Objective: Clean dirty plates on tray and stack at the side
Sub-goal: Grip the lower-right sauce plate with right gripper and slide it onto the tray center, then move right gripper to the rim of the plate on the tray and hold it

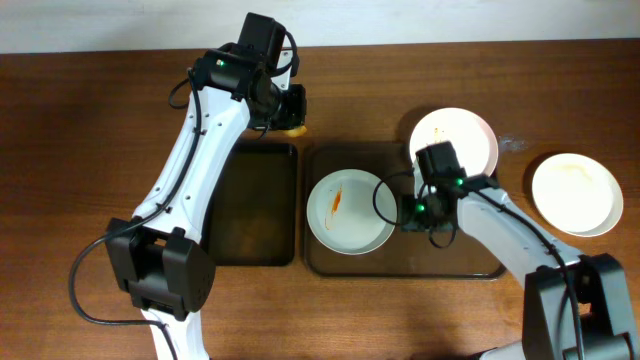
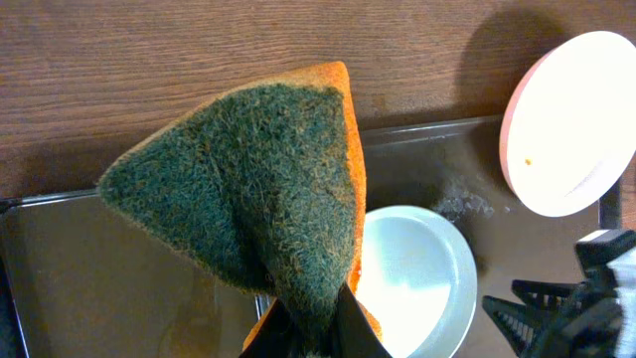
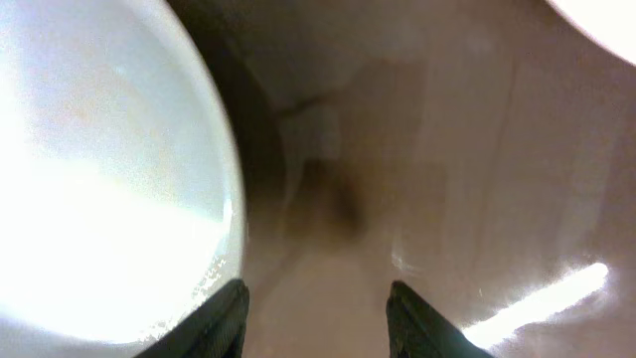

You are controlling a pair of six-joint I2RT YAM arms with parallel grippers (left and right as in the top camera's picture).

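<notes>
A white plate [image 1: 350, 212] with an orange-red streak lies at the left of the dark brown tray [image 1: 450, 255]. A second plate [image 1: 453, 138] with small red specks sits at the tray's far right corner. A third plate [image 1: 577, 193] with a faint streak lies on the table to the right. My left gripper [image 1: 290, 112] is shut on a green and orange sponge [image 2: 258, 189], held above the table behind the trays. My right gripper [image 3: 318, 320] is open and empty, low over the tray floor [image 3: 417, 189], just right of the streaked plate's rim [image 3: 99, 199].
A narrower black tray [image 1: 250, 200] lies left of the brown tray, beneath the left arm. In the left wrist view the streaked plate [image 2: 407, 278], the far plate [image 2: 571, 119] and my right gripper [image 2: 571, 313] show to the right of the sponge.
</notes>
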